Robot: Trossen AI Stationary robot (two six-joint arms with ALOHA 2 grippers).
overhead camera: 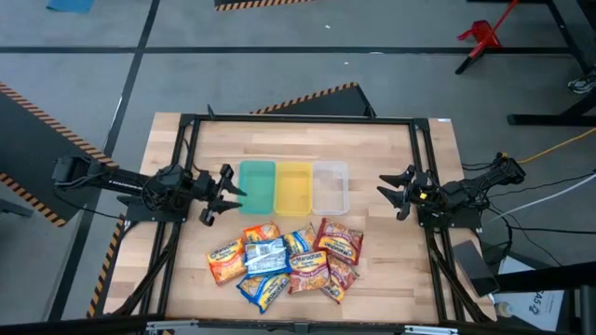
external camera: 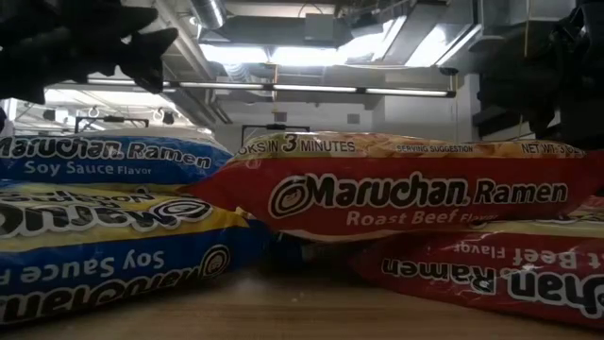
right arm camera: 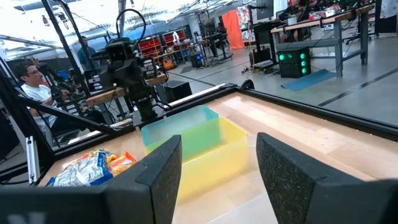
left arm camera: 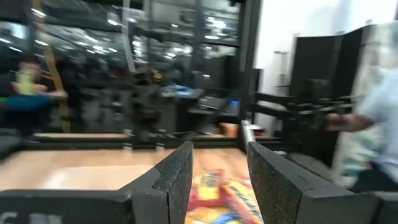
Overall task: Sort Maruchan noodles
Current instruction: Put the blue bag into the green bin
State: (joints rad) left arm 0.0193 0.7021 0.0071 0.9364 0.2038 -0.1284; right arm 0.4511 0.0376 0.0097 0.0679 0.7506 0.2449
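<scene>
The wooden table (overhead camera: 391,154) carries three trays in a row: green (overhead camera: 258,186), yellow (overhead camera: 293,188) and clear (overhead camera: 330,187). Nearer the front edge lies one heap of about ten Maruchan ramen packets (overhead camera: 284,261), overlapping. The left gripper (overhead camera: 226,194), fingers spread and empty, hovers beside the green tray, behind the heap's left. The right gripper (overhead camera: 395,191), likewise spread and empty, hangs right of the clear tray.

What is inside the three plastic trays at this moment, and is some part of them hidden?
The green tray, yellow tray and clear tray each look empty from above. All noodle packets lie piled on the table beside them. Only the left gripper's fingertips cover a small part of the green tray's left side.
</scene>
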